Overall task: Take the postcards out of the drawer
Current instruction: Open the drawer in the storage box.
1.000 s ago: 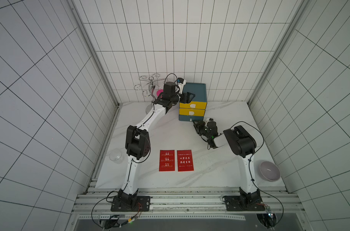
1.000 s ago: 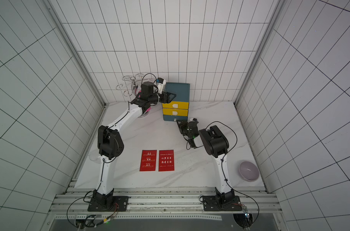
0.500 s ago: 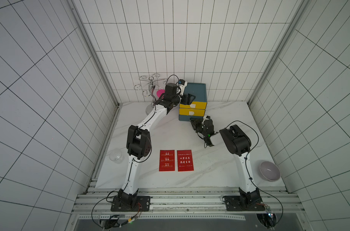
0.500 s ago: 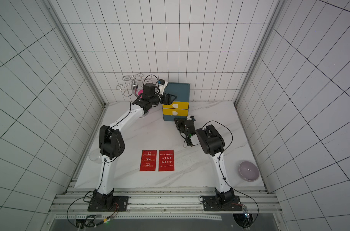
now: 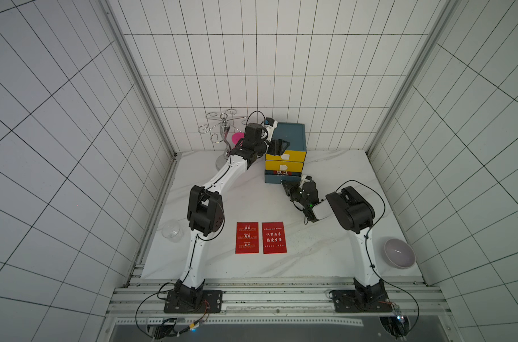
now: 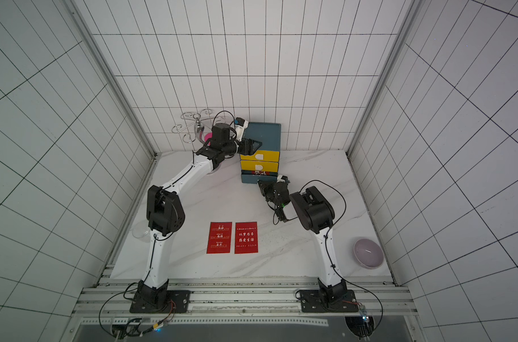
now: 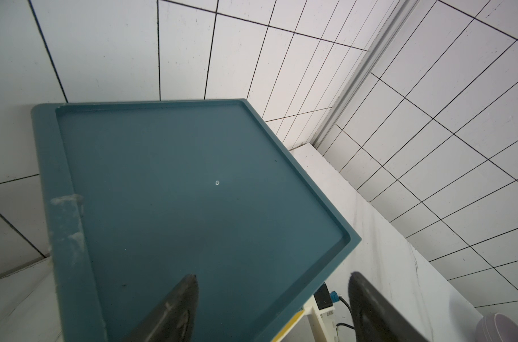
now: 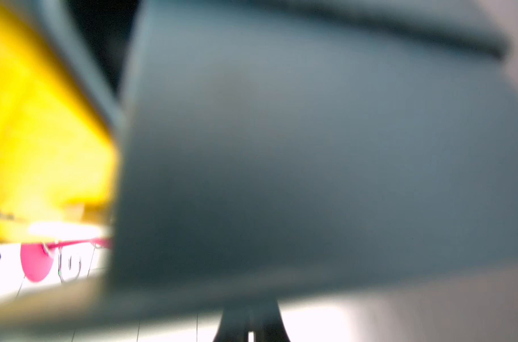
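Left postcard (image 5: 247,237): red, with white print, lying flat on the table (image 5: 326,260) toward its front edge, between the two arm bases.
Right postcard (image 5: 274,237): lying just beside the left one, long edges parallel with a thin gap between them, white Chinese characters facing up; both are showing the same way in both top views (image 6: 246,237).
Third postcard (image 5: 281,173): showing only as a red sliver with white marks inside the bottom drawer (image 5: 283,179), just behind that drawer's teal front.
Bottom drawer: standing pulled out a little from the cabinet (image 5: 292,134).
Yellow drawers (image 5: 284,165): two of them, sitting pushed in above the bottom drawer.
Right gripper (image 5: 286,188): reaching low at the front of the bottom drawer, at its middle; its fingers (image 8: 234,322) are pressing together, clenched. The wrist view is too blurred to tell whether anything is caught between them.
Left gripper (image 5: 281,145): hanging over the cabinet's front top edge, released, with its fingers (image 7: 178,308) standing wide apart and gripping nothing.
Cabinet: teal, standing against the back wall.
Metal rack (image 5: 222,130): standing left of the cabinet, behind the left arm.
Glass (image 5: 171,231): clear, sitting at the table's left edge.
Bowl (image 5: 399,257): pale purple, sitting at the front right, well apart from the postcards.
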